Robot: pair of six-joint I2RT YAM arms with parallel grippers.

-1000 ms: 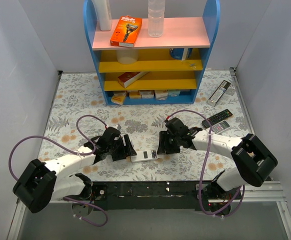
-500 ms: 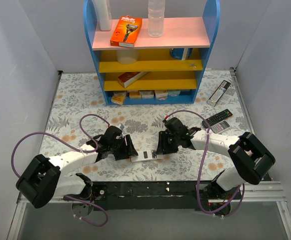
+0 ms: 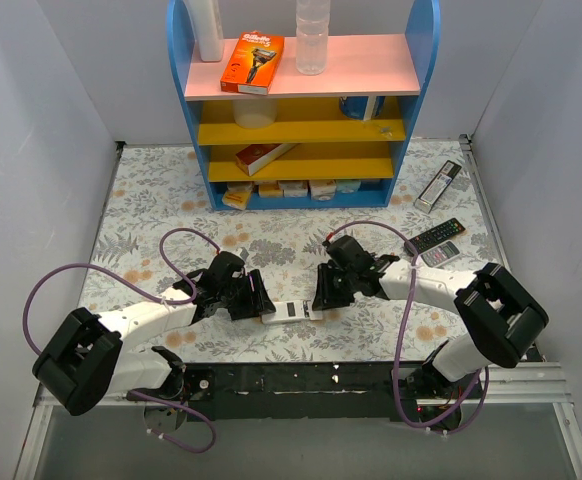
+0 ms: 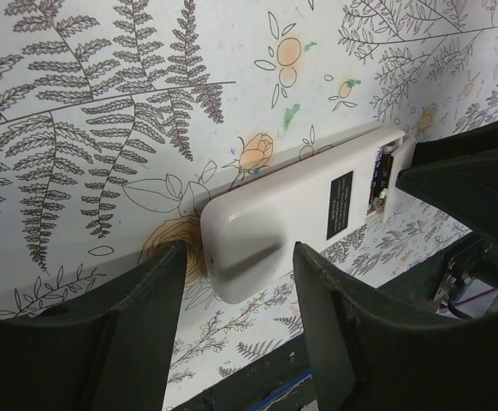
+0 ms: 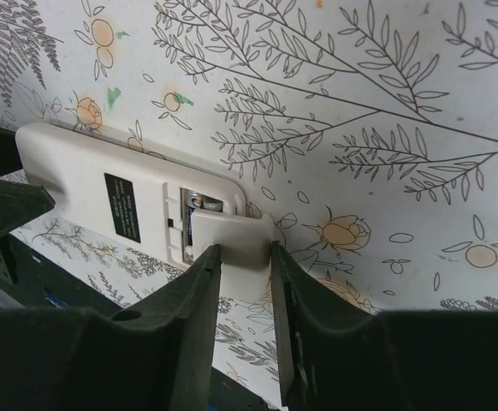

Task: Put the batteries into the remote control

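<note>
Your left end effector (image 4: 240,250), jaws partly open, straddles the face-down remote control (image 4: 292,205) on the bench (image 4: 103,86). Your right end effector (image 5: 242,250) narrowly brackets its battery cover (image 5: 232,227), grip unclear. One battery (image 5: 204,202) shows inside.

Four remotes (image 3: 292,311), maybe one battery (image 5: 204,202)

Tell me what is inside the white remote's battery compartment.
A battery shows in the open gap of the remote control. The half-slid cover hides the rest, so a second one cannot be told.
</note>
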